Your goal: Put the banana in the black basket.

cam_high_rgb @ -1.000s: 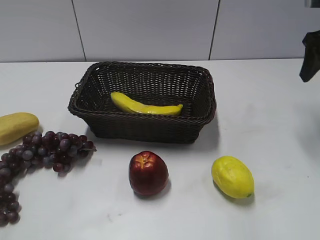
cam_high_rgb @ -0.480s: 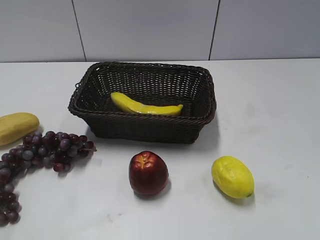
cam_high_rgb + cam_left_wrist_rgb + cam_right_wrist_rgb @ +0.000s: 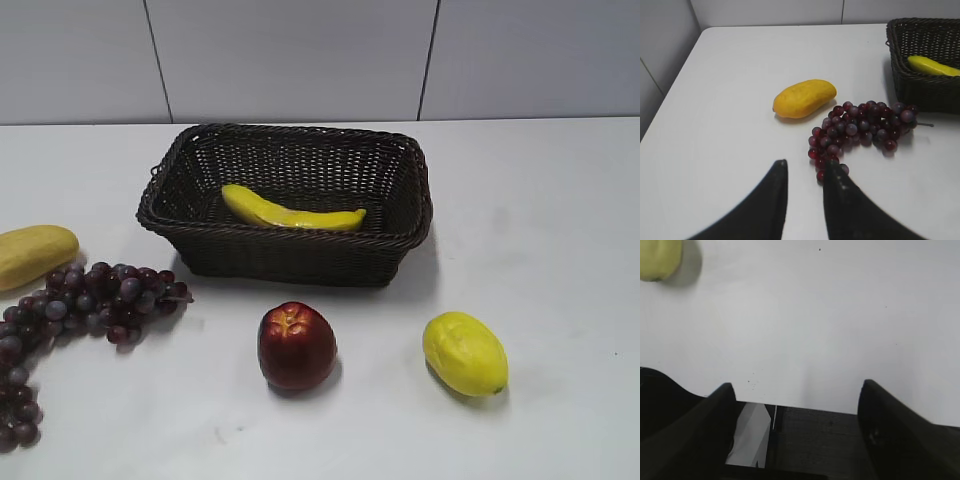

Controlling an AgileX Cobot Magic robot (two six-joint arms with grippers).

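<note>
Resting Banana, Basket Filled

Lying along the floor of the black basket [image 3: 290,165], the banana [image 3: 290,212] sits left of centre, free of any grip. Right gripper [image 3: 795,400]: jaws wide apart, empty, over bare table. Left gripper [image 3: 805,172]: fingers slightly parted, empty, near the grapes [image 3: 860,125]. Placement judged complete; only retreat remains.

White table [image 3: 540,200] w/ purple grapes [image 3: 90,300] beside pale oblong fruit [image 3: 33,254], red apple [image 3: 296,346] & lemon-like fruit [image 3: 465,354] up front.
</note>
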